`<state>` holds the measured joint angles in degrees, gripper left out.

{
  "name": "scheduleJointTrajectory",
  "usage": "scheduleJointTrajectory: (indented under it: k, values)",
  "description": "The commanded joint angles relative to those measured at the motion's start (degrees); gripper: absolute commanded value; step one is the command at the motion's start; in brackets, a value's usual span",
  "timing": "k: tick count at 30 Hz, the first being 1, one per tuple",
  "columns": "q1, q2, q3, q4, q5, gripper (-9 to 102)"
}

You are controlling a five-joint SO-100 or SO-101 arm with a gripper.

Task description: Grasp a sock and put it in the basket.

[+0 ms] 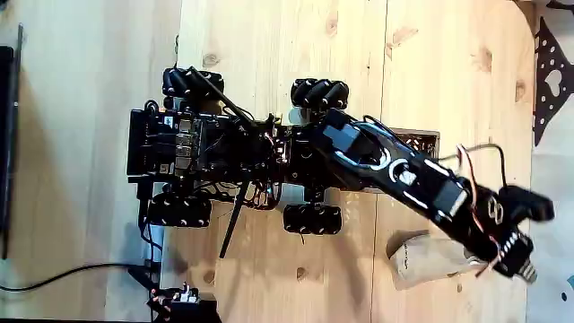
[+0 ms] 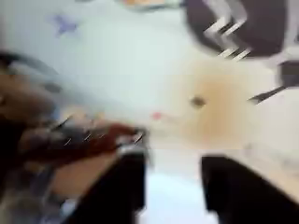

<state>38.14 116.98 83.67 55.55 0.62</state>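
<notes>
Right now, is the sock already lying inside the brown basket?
No: in the fixed view the sock lies on the wooden table, apart from the basket, which sits beyond the arm.

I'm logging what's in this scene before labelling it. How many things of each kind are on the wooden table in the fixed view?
Wheeled robot base with arm: 1
Sock, beige, partly under the end effector: 1
Basket, dark lattice, mostly hidden by the arm: 1
Total: 3
</notes>
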Motion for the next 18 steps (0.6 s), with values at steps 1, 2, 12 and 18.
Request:
scheduleJointTrajectory:
  k: [1,2,12,18]
  values:
    - [3.16,-3.16,-2.37,-2.55,0.18,6]
    - [3.60,-3.60,-2.37,-2.99,0.44,6]
    - [6.33,-7.73,-2.64,-14.94,-0.26,6]
    - [11.78,-7.91,-2.64,-17.14,-2.99,6]
